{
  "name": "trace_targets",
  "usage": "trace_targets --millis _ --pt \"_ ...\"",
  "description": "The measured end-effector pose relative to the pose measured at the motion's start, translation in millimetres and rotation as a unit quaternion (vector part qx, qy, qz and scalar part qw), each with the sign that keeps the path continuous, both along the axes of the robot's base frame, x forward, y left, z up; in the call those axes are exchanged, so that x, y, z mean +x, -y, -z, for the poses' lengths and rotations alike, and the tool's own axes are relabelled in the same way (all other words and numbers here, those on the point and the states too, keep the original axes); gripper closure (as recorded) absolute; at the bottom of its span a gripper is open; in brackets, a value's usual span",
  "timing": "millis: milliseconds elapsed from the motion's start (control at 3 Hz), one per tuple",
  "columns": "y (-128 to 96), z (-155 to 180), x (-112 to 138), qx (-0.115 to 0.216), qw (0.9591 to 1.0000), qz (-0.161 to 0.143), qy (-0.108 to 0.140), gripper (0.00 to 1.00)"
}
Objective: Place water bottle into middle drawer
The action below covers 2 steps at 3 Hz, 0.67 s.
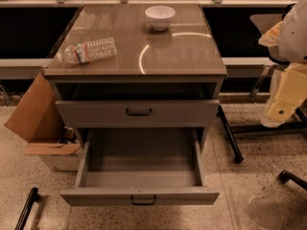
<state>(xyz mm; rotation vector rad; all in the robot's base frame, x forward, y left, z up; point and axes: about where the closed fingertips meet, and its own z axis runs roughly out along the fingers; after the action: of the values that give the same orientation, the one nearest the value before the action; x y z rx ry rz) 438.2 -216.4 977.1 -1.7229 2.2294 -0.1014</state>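
Observation:
The water bottle (pixel 91 51) lies on its side near the left edge of the cabinet top (pixel 177 51). It is clear and ribbed, with a red-green-white label band, and its cap end points left. The middle drawer (pixel 139 196) is pulled fully out below, and its grey inside is empty. My arm hangs at the right edge of the view with the gripper (pixel 279 112) pointing down beside the cabinet. It is far from the bottle and holds nothing that I can see.
A white bowl (pixel 160 17) stands at the back of the cabinet top. The grey drawer front above (pixel 139 112) is partly open. An open cardboard box (pixel 34 115) leans on the floor at the left. Dark chair legs (pixel 229 137) stand at the right.

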Motion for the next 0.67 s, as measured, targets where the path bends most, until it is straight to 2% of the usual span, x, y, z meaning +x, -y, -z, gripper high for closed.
trace_targets --millis 333,667 --pt "0 0 0 0.0 1.0 0.0 0.001 0.0" --pt "-42 9 41 0.011 0.9995 -0.029 -0.002 0.0"
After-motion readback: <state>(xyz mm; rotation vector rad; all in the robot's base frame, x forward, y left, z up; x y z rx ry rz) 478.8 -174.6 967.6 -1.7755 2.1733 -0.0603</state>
